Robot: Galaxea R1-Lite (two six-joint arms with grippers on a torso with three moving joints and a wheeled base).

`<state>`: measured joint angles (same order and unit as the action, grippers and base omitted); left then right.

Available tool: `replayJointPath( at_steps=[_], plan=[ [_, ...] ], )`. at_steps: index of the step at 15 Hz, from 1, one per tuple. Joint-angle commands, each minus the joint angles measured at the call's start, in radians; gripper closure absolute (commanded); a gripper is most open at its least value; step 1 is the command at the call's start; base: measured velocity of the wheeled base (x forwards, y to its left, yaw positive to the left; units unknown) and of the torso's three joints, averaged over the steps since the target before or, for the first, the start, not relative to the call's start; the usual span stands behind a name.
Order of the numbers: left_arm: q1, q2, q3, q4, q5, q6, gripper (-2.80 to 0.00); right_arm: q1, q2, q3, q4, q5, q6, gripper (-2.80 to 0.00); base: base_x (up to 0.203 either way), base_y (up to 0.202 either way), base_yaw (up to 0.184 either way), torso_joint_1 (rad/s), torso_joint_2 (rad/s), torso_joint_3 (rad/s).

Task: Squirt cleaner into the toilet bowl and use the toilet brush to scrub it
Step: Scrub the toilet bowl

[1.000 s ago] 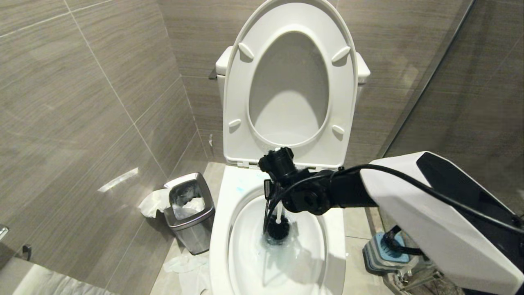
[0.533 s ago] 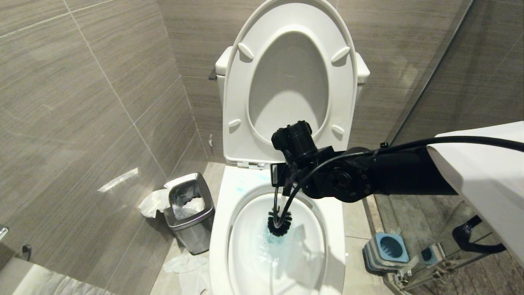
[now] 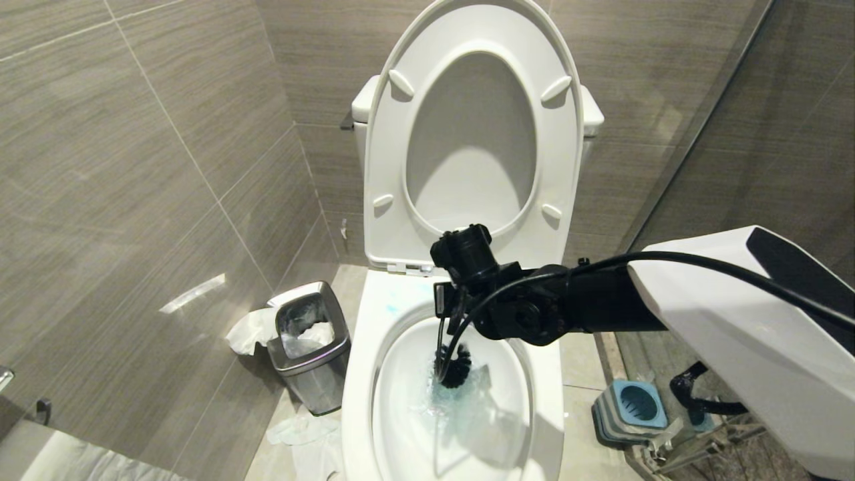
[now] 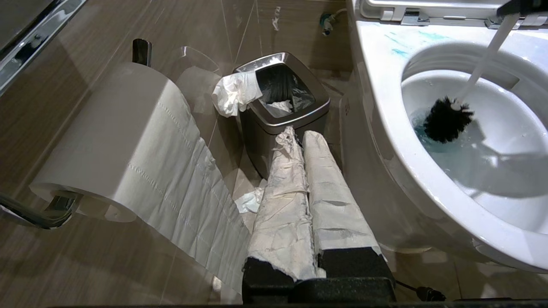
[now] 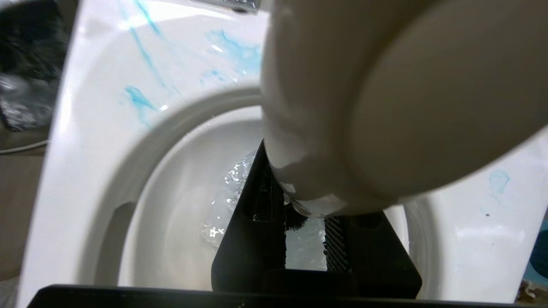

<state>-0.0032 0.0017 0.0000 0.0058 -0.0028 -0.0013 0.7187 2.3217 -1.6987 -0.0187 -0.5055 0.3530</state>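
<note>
1. The right pincer point(image 3: 446, 314) hangs over the back edge of the toilet bowl point(image 3: 361, 374), pointing down, its fingers clamped narrow on the white handle of the toilet brush point(image 4: 447, 119)
2. In the right wrist view the rounded handle end fills most of the picture, with the black fingers point(image 5: 257, 222) pressed on either side of the shaft below it
3. The brush's black bristle head sits low inside the bowl, toward the back, touching the water
4. The cleaner point(image 3: 454, 401) shows as turquoise tint in the water around and just in front of the bristles; thin blue streaks point(image 5: 141, 100) also lie on the rim at the bowl's back left corner
5. The seat and lid point(image 3: 471, 133) stand upright against the tank
6. The left pincer point(image 4: 308, 201) is parked low on the floor side, left of the bowl, its paper-wrapped fingers closed together and holding nothing
7. A steel waste bin point(image 3: 310, 347) stands on the floor just left of the bowl, with crumpled tissue hanging over its edge
8. A toilet paper roll point(image 4: 111, 141) hangs on the left wall, a sheet trailing down
9. The blue-topped brush holder point(image 3: 631, 407) sits on the floor to the bowl's right
</note>
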Motion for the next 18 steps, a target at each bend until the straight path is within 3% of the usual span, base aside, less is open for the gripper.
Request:
replayJointPath(
  at_steps=[1, 6, 11, 13, 18],
  plan=[
    [0.0, 0.0, 0.002, 0.0, 0.0, 0.0, 0.0, 0.001, 0.049, 0.007, -0.001, -0.02, 0.016, 0.0, 0.0, 0.0, 0.0, 0.0, 0.0, 0.0],
    [0.0, 0.0, 0.002, 0.0, 0.0, 0.0, 0.0, 0.001, 0.024, 0.033, 0.0, -0.04, 0.023, 0.0, 0.0, 0.0, 0.0, 0.0, 0.0, 0.0],
    [0.0, 0.0, 0.002, 0.0, 0.0, 0.0, 0.0, 0.05, -0.168, 0.134, 0.009, -0.057, 0.021, 0.0, 0.0, 0.0, 0.0, 0.0, 0.0, 0.0],
    [0.0, 0.0, 0.002, 0.0, 0.0, 0.0, 0.0, 0.099, -0.271, 0.222, 0.009, -0.1, 0.022, 0.0, 0.0, 0.0, 0.0, 0.0, 0.0, 0.0],
    [0.0, 0.0, 0.002, 0.0, 0.0, 0.0, 0.0, 0.183, -0.393, 0.243, 0.113, -0.265, 0.006, 0.0, 0.0, 0.0, 0.0, 0.0, 0.0, 0.0]
  ],
)
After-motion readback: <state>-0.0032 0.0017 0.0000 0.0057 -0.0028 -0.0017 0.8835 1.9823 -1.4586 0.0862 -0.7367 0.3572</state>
